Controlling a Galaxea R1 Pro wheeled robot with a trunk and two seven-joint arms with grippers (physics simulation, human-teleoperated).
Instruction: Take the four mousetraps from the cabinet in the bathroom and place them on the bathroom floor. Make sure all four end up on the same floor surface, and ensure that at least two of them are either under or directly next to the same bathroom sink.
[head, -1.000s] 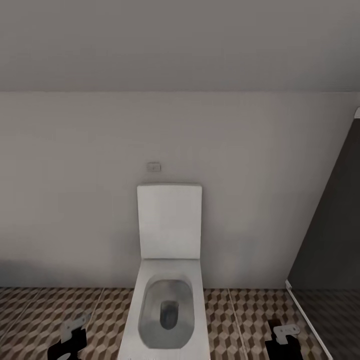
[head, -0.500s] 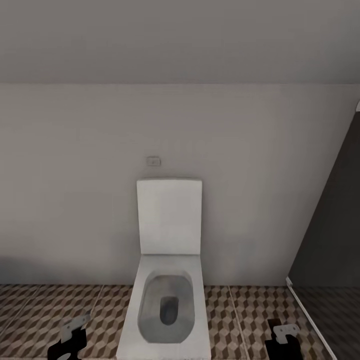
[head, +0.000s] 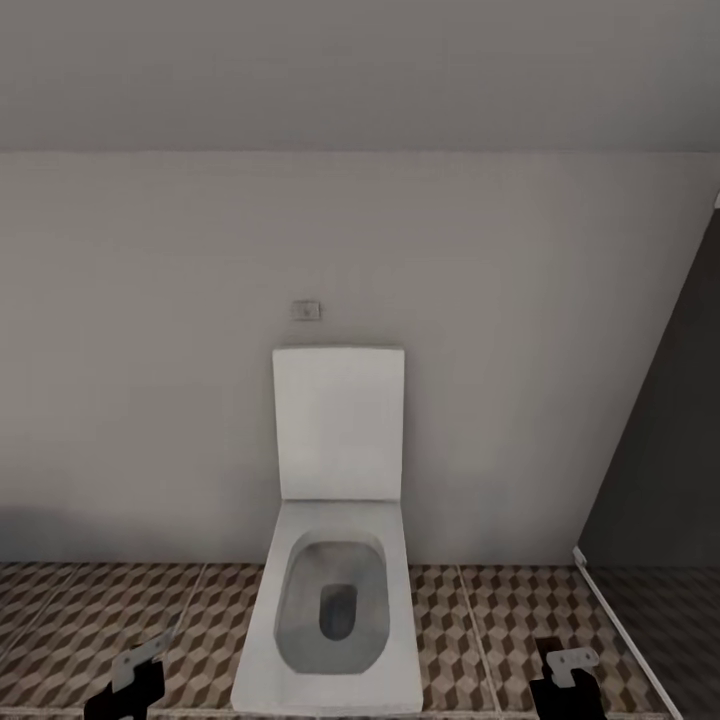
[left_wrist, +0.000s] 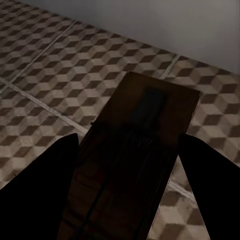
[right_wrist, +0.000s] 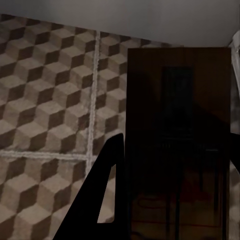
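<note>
Down low, the left gripper (left_wrist: 127, 165) is clamped on a mousetrap (left_wrist: 137, 150): in the left wrist view the dark board lies flat between the two black fingers (left_wrist: 40, 195), sticking out past them over the bathroom floor (left_wrist: 60, 75). The spring bar on it shows only as a darker patch, too dim to read clearly. The right gripper (right_wrist: 170, 190) is clamped on a second mousetrap (right_wrist: 177, 130) in the same way; in the right wrist view that board runs out from between the fingers (right_wrist: 100, 200), with faint red lines on the part nearest the camera. Both boards hang above the cube-patterned tiles and not on them, as far as the shading shows.

From the head view the left gripper (head: 135, 672) and the right gripper (head: 565, 668) sit at the lower edge, well apart, one on each side of a white square toilet (head: 335, 600) with its lid up. Behind the toilet stands a plain pale wall (head: 150, 400) with a small plate (head: 306, 310) above the lid. A dark grey partition (head: 665, 450) rises at the right, and the tiled floor (head: 470, 620) stretches across in front of the wall.
</note>
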